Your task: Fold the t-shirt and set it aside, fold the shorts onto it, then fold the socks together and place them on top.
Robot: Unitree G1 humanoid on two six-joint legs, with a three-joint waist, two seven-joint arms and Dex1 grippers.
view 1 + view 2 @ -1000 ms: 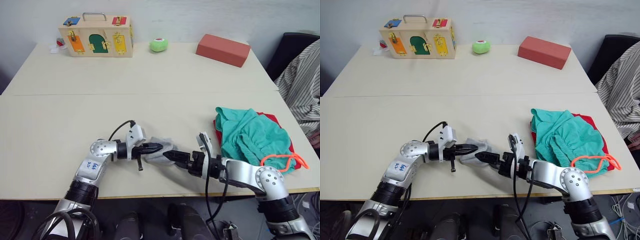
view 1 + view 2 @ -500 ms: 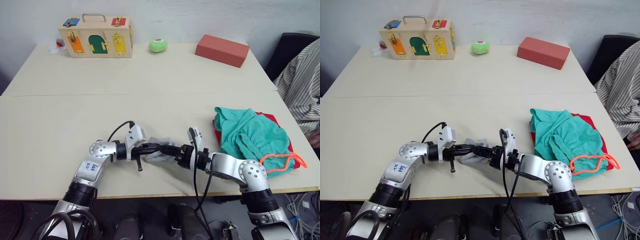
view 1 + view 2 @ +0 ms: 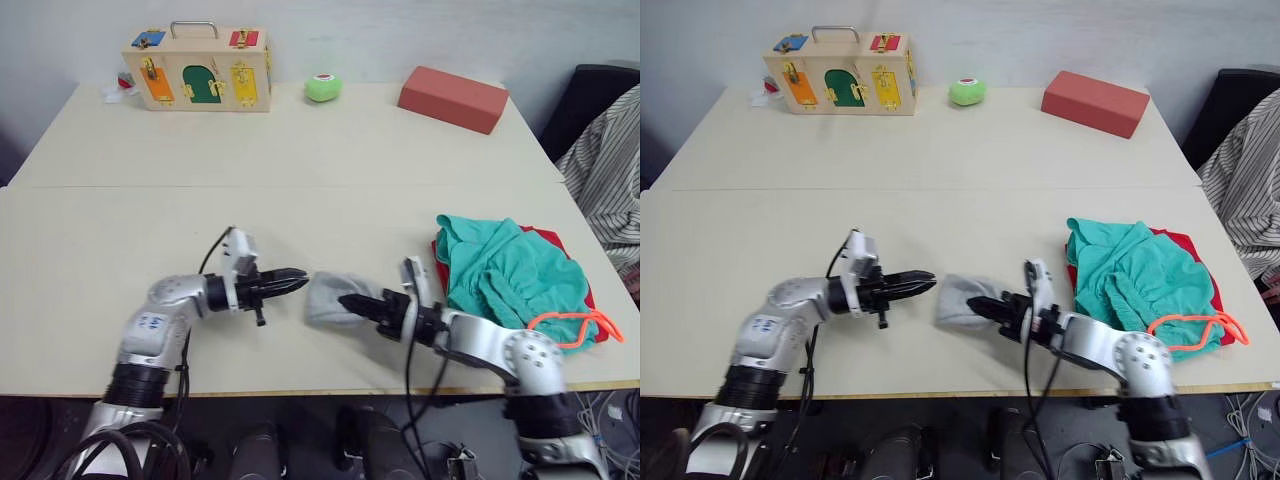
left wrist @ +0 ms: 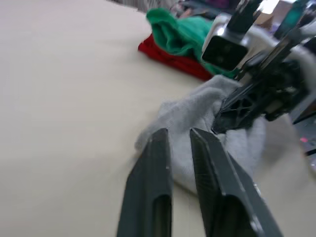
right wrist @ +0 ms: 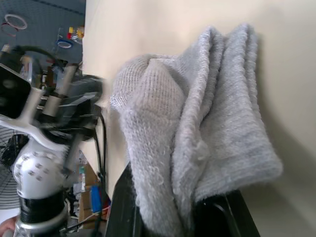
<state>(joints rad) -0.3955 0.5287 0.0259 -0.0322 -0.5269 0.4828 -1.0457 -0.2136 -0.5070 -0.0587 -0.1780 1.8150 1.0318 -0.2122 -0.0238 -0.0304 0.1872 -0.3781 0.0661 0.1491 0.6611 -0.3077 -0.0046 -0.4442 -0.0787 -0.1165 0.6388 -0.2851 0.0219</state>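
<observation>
Centrally, near the lower edge of the frame, the right gripper [image 3: 350, 302] is pinching the grey socks [image 3: 330, 297] on the table [image 3: 300, 150].
Left gripper [image 3: 298, 279] is hovering just beside them, fingers nearly together and empty; the shorts [image 3: 505, 270] are lying over the t-shirt [image 3: 548, 238] at right.

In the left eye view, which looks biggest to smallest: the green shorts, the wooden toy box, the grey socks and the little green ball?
1. shorts
2. wooden box, though it sits farther back
3. socks
4. green ball
</observation>
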